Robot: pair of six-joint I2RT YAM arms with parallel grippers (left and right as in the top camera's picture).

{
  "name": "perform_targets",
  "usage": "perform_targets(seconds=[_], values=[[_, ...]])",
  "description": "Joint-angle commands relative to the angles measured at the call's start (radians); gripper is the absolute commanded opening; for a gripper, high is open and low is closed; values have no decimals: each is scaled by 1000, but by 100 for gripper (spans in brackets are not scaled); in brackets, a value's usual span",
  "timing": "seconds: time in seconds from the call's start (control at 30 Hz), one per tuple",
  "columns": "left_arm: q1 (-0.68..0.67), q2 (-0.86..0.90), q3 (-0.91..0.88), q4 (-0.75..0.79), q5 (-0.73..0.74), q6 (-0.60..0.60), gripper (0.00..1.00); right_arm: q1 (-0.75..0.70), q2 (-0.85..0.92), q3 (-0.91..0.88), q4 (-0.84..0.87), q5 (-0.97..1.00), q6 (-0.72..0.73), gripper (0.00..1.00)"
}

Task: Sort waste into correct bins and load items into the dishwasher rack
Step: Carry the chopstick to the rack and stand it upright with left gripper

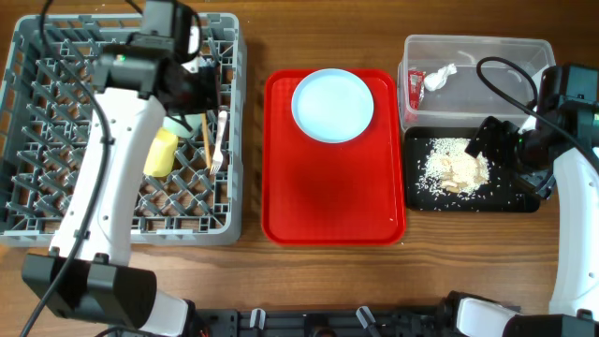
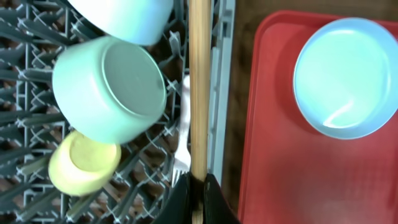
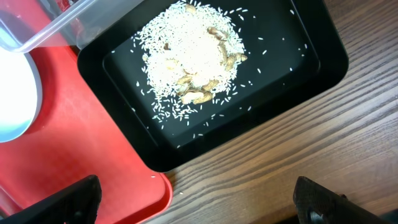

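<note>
Wooden surface [image 1: 253,37] — rack [image 1: 122,234], red tray [image 1: 332,197], tub [image 1: 505,45], black tray [image 1: 519,197].
Left fingers [image 2: 214,202] clenched on chopsticks [image 2: 199,87] (over rack); right fingers [image 3: 68,200] spread wide above rice [image 3: 189,59].

Rack [image 1: 47,201] left — plate [image 1: 332,105] on the middle tray [image 1: 332,197] — tub [image 1: 505,51] behind shallow tray [image 1: 513,199], right.

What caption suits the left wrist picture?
Left tool pinching wooden chopsticks over the grey rack, beside green bowl and yellow cup.

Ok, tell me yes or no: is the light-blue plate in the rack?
No, the light-blue plate lies on the red tray, beside the dishwasher rack.
</note>
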Motion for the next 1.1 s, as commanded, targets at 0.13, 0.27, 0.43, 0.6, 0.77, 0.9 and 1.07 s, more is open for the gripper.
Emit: perform_targets(seconds=[0.13,0.27,0.43,0.6,0.77,0.9,1.07], values=[[60,108,-2,58,56,74,4,-3,-2,3,0,-2,-13,100],[59,171,-2,77,60,87,4,-3,-2,3,0,-2,-12,100],[59,220,-2,100,90,87,4,-3,-2,3,0,-2,-12,100],[59,241,-2,125,90,87,9,-3,-2,3,3,-2,-12,100],[58,241,-2,133,96,86,49,-3,-2,3,3,-2,-13,100],[56,241,-2,133,102,82,68,-3,-2,3,3,-2,-13,100],[9,241,-2,145,175,64,72,-3,-2,3,5,-2,-13,100]])
